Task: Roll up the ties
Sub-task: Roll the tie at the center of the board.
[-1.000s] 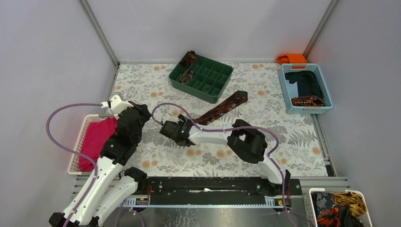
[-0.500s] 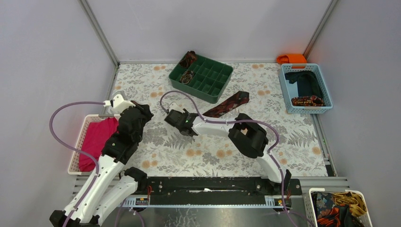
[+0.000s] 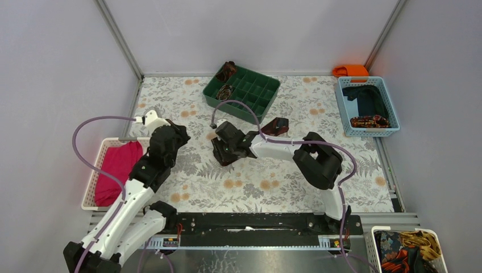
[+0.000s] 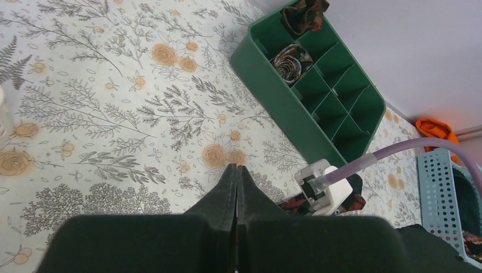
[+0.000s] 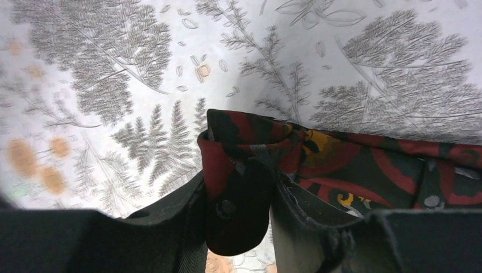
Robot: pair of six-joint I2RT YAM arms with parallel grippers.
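Observation:
My right gripper (image 3: 223, 151) is shut on a folded end of a dark maroon tie with red-orange patterning (image 5: 364, 165). The cloth wraps between and beside its fingers (image 5: 185, 207). In the top view the far end of this tie (image 3: 277, 125) shows behind the right wrist, and its folded end at the fingers. My left gripper (image 3: 173, 132) is shut and empty, hovering left of the right gripper; its closed tips (image 4: 236, 170) are over the floral cloth. Two rolled ties (image 3: 226, 71) (image 3: 225, 91) sit in the green divided tray (image 3: 258, 108), and also show in the left wrist view (image 4: 291, 61).
A blue basket (image 3: 386, 94) at the right holds navy cloth and a patterned coil (image 3: 369, 121). An orange item (image 3: 350, 70) lies behind it. A white basket (image 3: 94, 170) with pink cloth sits at the left. Another basket (image 3: 376, 233) of fabric is at the near right.
My right gripper has turned and closed on the tie. The long strip seen earlier is now mostly hidden under my right arm. My left gripper has shifted slightly right and away.

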